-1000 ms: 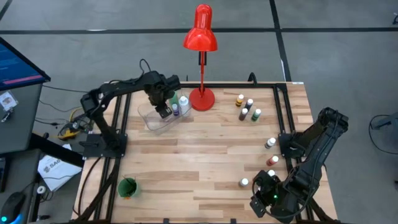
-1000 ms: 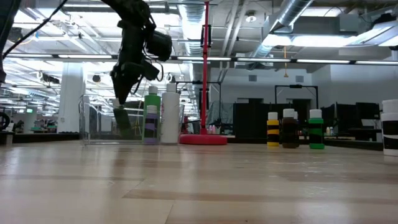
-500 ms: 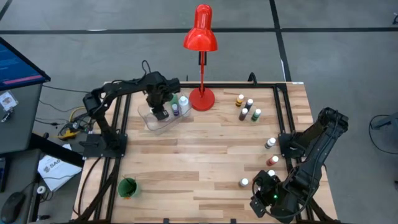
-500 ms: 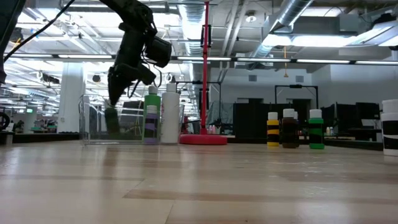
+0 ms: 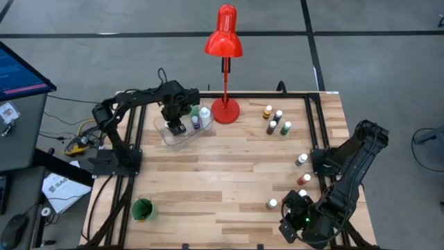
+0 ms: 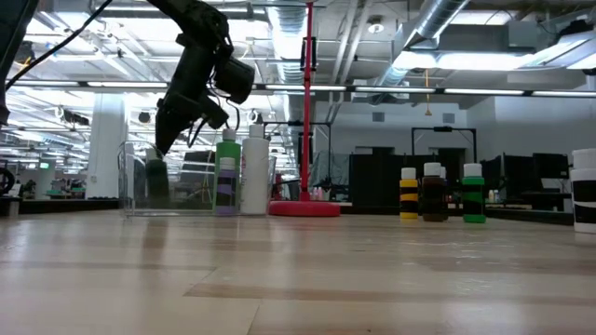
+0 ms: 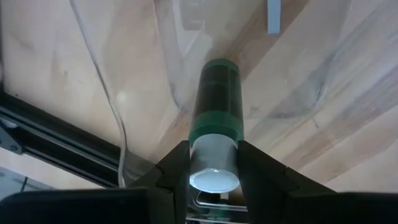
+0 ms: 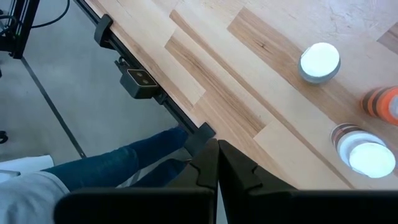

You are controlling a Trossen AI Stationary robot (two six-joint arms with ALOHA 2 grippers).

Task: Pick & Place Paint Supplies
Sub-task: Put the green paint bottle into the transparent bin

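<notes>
We see the left gripper (image 7: pixel 213 163) pinching a dark green paint bottle (image 7: pixel 215 106) by its white cap, one dark finger on each side. The bottle hangs straight down from the fingers, inside a clear plastic bin (image 5: pixel 173 136) at the far left part of the wooden table (image 5: pixel 222 173). From the low view, the bottle (image 6: pixel 157 182) is down in the bin (image 6: pixel 135 177), close to its floor, but we cannot tell if it touches.

Three more bottles stand in the same bin, a green one with a small purple one in front of it and a white one (image 6: pixel 254 173) right beside them. Just past the bin stands a red desk lamp (image 5: pixel 225 110).

Farther out, four little bottles (image 5: pixel 275 121) stand in a bunch near the far right corner. Three of them show in the low view: a yellow and black one (image 6: pixel 408 194), a brown one (image 6: pixel 433 193) and a green one (image 6: pixel 473 194). More white-capped bottles (image 5: pixel 302 160) stand along the right side of the table.

The right gripper (image 8: pixel 216 163) sits at the near right edge of the table with its fingers pressed together, holding nothing. Near it we see a white cap (image 8: pixel 319 61) and two more bottles (image 8: pixel 365 152). A person's leg in blue jeans (image 8: pixel 124 163) shows beside the table.
</notes>
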